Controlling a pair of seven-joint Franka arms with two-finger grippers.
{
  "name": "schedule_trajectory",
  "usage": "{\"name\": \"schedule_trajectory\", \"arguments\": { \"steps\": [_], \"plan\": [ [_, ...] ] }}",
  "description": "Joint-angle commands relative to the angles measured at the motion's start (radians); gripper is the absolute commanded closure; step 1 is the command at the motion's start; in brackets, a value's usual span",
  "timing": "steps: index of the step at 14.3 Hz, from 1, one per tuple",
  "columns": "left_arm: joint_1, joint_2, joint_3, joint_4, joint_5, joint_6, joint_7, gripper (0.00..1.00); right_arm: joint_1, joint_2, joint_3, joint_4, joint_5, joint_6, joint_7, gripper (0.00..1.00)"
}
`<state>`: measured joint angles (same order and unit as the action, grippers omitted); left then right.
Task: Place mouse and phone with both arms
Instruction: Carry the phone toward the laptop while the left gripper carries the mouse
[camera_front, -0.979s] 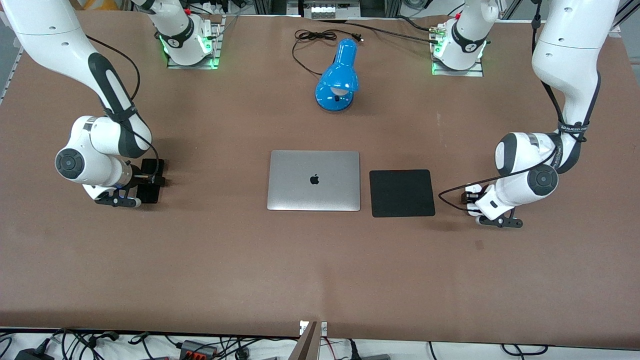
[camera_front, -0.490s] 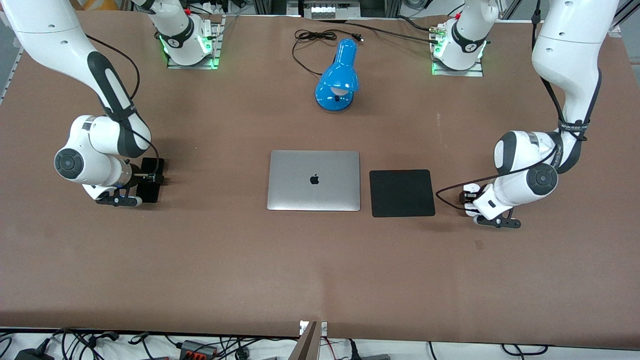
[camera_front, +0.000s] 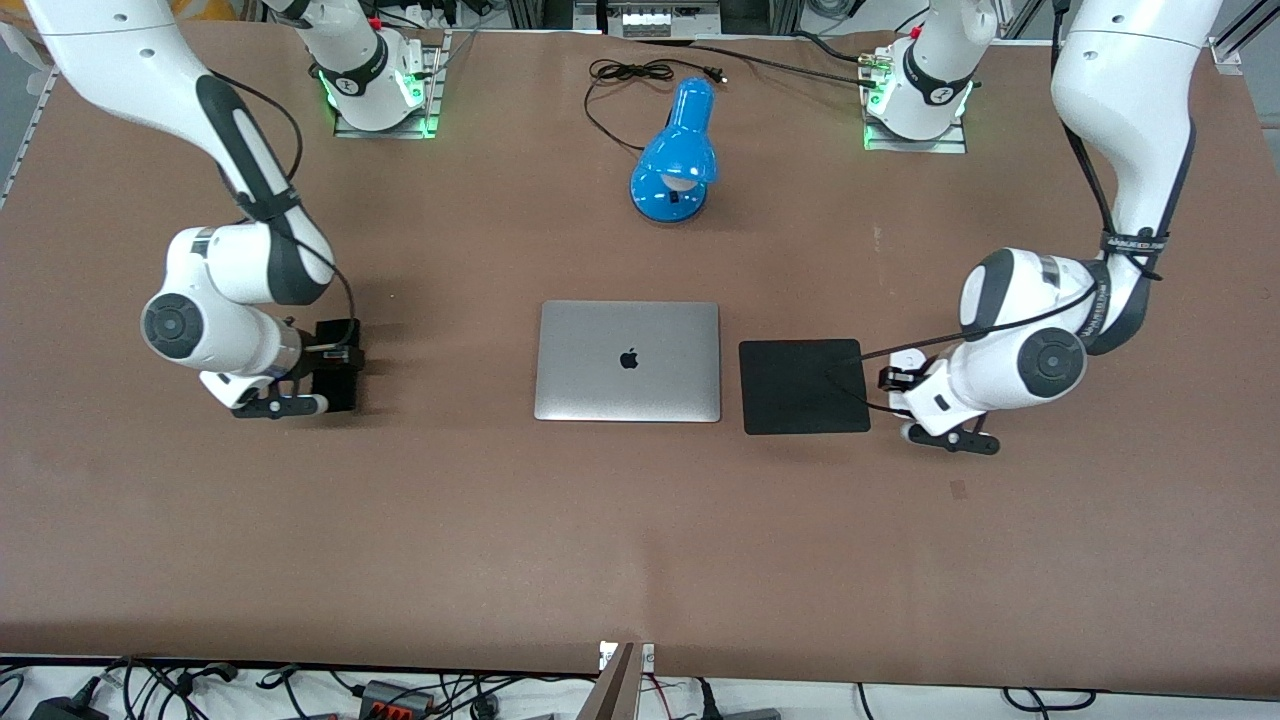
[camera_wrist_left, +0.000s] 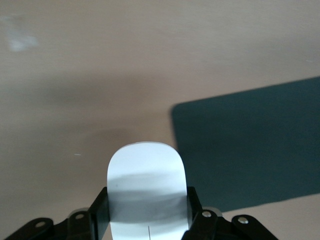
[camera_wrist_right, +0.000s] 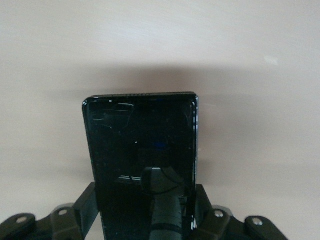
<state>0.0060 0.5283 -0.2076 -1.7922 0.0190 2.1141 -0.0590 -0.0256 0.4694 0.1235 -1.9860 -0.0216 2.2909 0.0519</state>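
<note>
My left gripper (camera_wrist_left: 146, 210) is shut on the white mouse (camera_wrist_left: 146, 177), with a finger on each side. It holds the mouse above the brown table, at the edge of the square black pad (camera_wrist_left: 250, 145) on the left arm's end. In the front view this gripper (camera_front: 893, 380) is beside the pad (camera_front: 803, 385), and the wrist hides part of the mouse. My right gripper (camera_wrist_right: 145, 200) is shut on the black phone (camera_wrist_right: 142, 150) and holds it flat over bare table. In the front view it (camera_front: 335, 362) is between the right arm's end and the laptop.
A closed silver laptop (camera_front: 628, 360) lies mid-table beside the pad. A blue desk lamp (camera_front: 675, 155) with a black cord (camera_front: 630, 72) stands farther from the front camera, between the arm bases.
Both arms have moved toward the laptop. The left gripper has carried the mouse up to the pad's edge. The right gripper has carried the phone closer to the laptop.
</note>
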Motion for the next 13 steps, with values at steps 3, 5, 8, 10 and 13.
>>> {"name": "schedule_trajectory", "arguments": {
  "steps": [3,5,8,10,13],
  "plan": [
    [-0.035,0.030,-0.084,0.005,-0.018,0.018,-0.030,0.83,0.071,0.011,0.093,0.039,0.009,-0.014,0.248,0.69],
    [-0.081,0.065,-0.082,0.000,-0.011,0.062,-0.105,0.80,0.148,0.037,0.093,0.062,0.008,-0.014,0.371,0.70],
    [-0.109,0.104,-0.081,-0.004,-0.004,0.119,-0.153,0.79,0.245,0.075,0.090,0.102,-0.003,-0.011,0.482,0.70],
    [-0.109,0.116,-0.079,-0.004,-0.004,0.133,-0.153,0.79,0.251,0.110,0.090,0.133,-0.009,-0.010,0.496,0.70],
    [-0.109,0.116,-0.079,-0.007,-0.002,0.133,-0.154,0.77,0.265,0.133,0.090,0.151,-0.009,0.002,0.493,0.70]
  ]
}}
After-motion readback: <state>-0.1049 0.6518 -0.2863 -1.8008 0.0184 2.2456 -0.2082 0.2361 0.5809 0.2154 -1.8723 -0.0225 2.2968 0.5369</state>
